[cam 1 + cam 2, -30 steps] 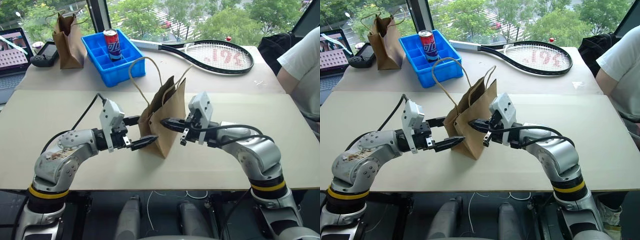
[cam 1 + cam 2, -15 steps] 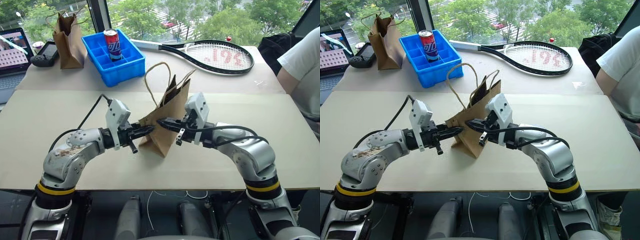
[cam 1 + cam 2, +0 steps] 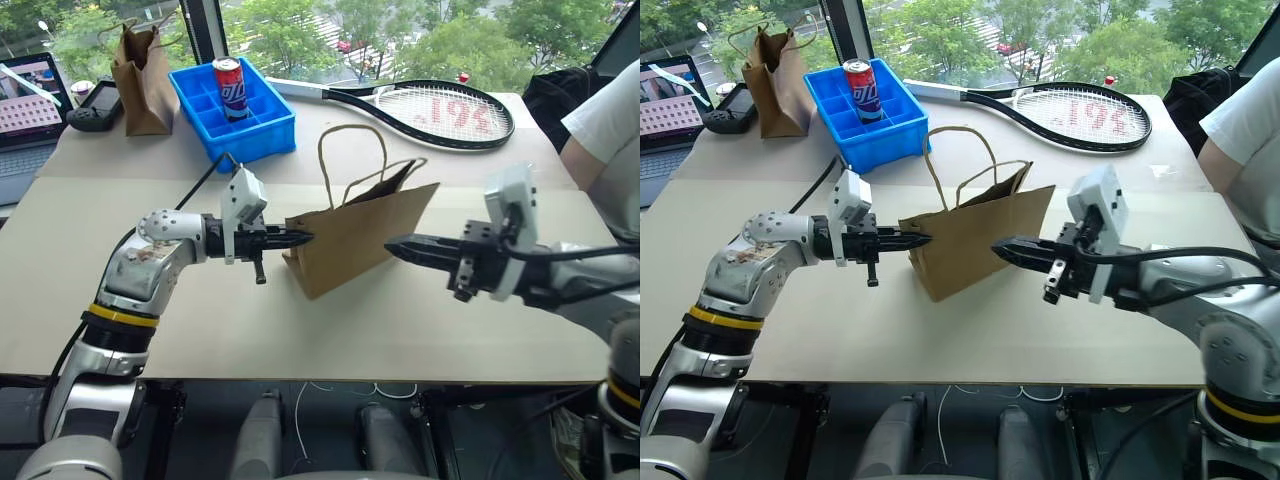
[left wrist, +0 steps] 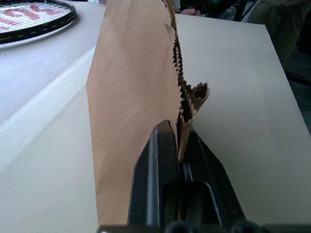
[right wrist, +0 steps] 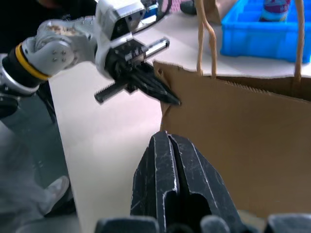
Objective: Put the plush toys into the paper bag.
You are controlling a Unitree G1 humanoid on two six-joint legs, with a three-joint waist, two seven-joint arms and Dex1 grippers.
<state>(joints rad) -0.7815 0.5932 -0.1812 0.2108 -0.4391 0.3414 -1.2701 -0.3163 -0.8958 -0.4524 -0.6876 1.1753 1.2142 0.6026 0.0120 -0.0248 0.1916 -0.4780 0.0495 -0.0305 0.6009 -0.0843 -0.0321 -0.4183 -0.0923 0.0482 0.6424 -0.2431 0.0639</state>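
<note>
The paper bag, light brown with thin twine loop handles, stands tilted on the table with its wide face toward me. My left gripper is shut on the bag's left upper edge; in the left wrist view the serrated rim sits pinched between the black fingers. My right gripper is shut with nothing in it and points at the bag's lower right corner, apart from the paper in the right wrist view. The plush toys are out of view.
A darker, narrower paper bag, a blue compartment bin holding a can, a tennis racket, a laptop and a black device lie at the back. A person's sleeve is at the far right.
My left gripper has shut on the bag's edge. The right gripper has drawn back to the right, away from the bag. The bag has swung round so its wide face shows.
</note>
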